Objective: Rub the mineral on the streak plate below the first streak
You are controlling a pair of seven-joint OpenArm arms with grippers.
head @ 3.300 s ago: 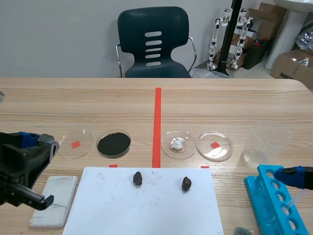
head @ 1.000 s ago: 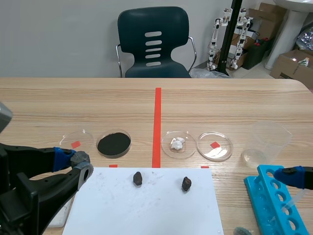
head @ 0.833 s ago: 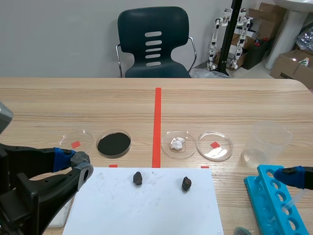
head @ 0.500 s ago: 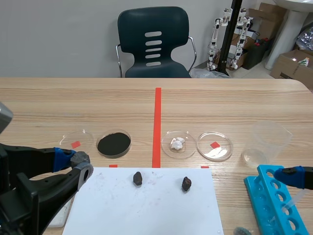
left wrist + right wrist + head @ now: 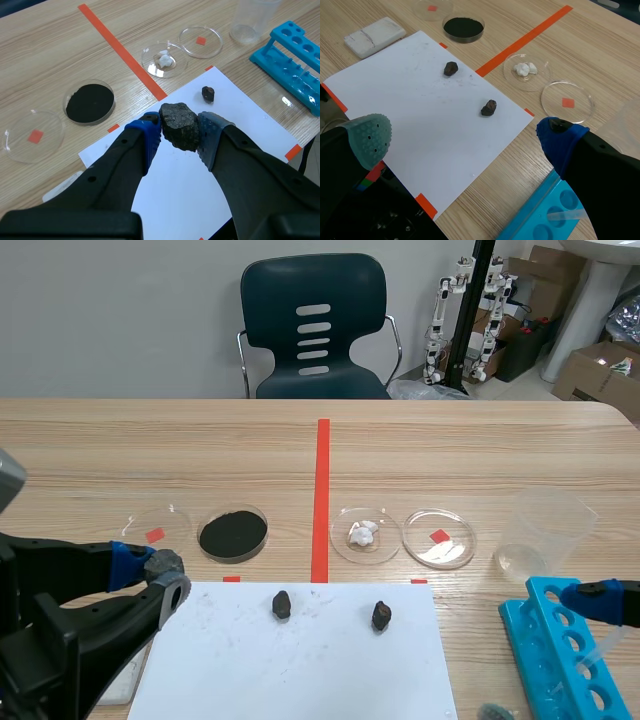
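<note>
Left gripper (image 5: 179,132) pinches the mineral (image 5: 179,125) between its pads (image 5: 210,134), likely for pressing onto the streak plate (image 5: 375,30) beside it; right gripper (image 5: 465,137) stands open

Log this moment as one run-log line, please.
left tool: shut on mineral | right tool: open | mineral: over paper, off streak plate

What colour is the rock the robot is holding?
The rock is dark grey-black, best seen in the left wrist view.
</note>
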